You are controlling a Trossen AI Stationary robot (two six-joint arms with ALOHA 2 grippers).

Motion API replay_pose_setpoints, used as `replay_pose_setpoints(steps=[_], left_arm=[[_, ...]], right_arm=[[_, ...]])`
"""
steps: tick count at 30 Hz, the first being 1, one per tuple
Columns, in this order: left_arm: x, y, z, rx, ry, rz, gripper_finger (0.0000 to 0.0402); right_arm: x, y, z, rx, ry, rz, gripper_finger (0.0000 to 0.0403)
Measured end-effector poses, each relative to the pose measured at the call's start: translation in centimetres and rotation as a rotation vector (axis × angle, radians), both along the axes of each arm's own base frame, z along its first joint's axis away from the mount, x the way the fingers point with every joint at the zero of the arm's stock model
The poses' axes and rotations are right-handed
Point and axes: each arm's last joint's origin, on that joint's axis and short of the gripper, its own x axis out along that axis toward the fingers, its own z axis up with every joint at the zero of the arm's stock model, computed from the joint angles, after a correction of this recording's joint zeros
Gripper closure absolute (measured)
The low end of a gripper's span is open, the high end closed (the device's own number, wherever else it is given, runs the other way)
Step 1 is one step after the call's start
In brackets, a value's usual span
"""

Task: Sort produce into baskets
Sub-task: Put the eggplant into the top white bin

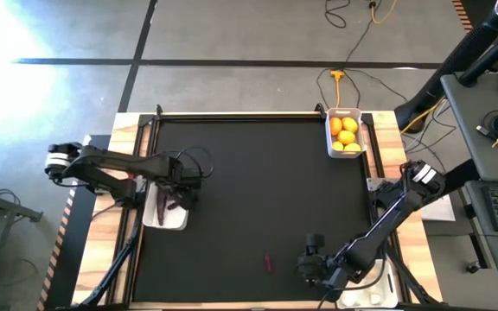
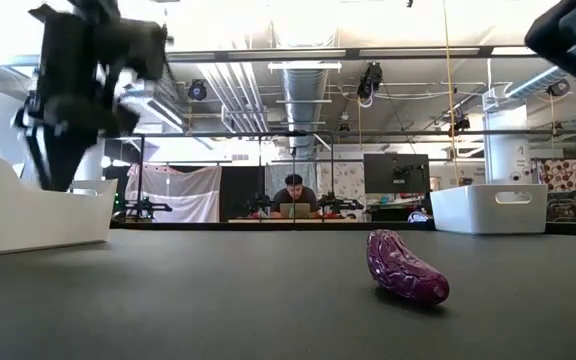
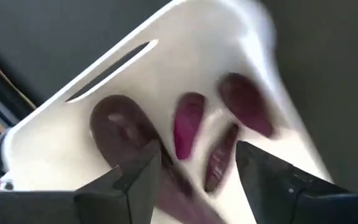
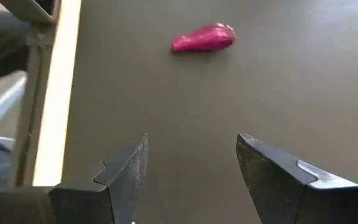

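The left tool (image 3: 194, 171) hangs wide open, empty, over the basket (image 3: 135, 74) of purple vegetables (image 3: 188, 124); the right tool (image 4: 191, 171) gapes empty near a lone vegetable (image 4: 204, 37) on the counter (image 4: 291, 93).

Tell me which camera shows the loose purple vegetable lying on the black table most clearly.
The low view: the glossy dark purple elongated vegetable lies close, its wrinkled skin visible. The right wrist view shows it whole but farther off. The high view shows a speck. The left wrist view misses it.

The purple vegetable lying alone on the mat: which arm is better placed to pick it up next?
The right. The right gripper is open, empty, and close beside the purple vegetable, facing it. The left gripper hangs open over the far basket of purple vegetables.
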Motion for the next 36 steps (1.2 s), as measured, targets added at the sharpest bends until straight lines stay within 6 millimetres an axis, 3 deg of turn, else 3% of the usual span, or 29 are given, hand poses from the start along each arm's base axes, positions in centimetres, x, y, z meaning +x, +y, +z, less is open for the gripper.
replay_pose_setpoints(steps=[4,7,12,17,22,31,36], left_arm=[[1.2,-1.1,4.5,0.008,-0.103,-0.073,0.0204],[2.9,-3.2,7.6,0.086,-0.314,-0.174,0.0205],[6.1,-8.3,9.9,0.178,-0.686,-0.473,0.0206],[8.2,-13.7,8.6,0.244,-0.814,-0.785,0.0206],[11.3,-16.9,6.1,0.156,-0.926,-0.993,0.0206],[17.9,-18.7,2.7,0.084,-0.876,-1.377,0.0206],[20.3,-19.1,2.1,0.043,-0.802,-1.537,0.0206]], right_arm=[[-0.4,0.2,0.6,-0.029,-0.004,-0.001,0.0165],[-0.7,0.3,0.6,-0.047,-0.014,-0.007,0.0165],[-1.2,0.6,0.4,-0.068,-0.044,-0.031,0.0165],[-1.9,1.2,0.5,-0.08,-0.083,-0.038,0.0165],[-1.8,1.6,0.7,-0.053,-0.108,-0.031,0.0165],[-1.7,1.6,2.6,-0.087,-0.072,-0.053,0.0165],[-1.8,1.5,3.4,-0.068,-0.054,-0.124,0.0165]])
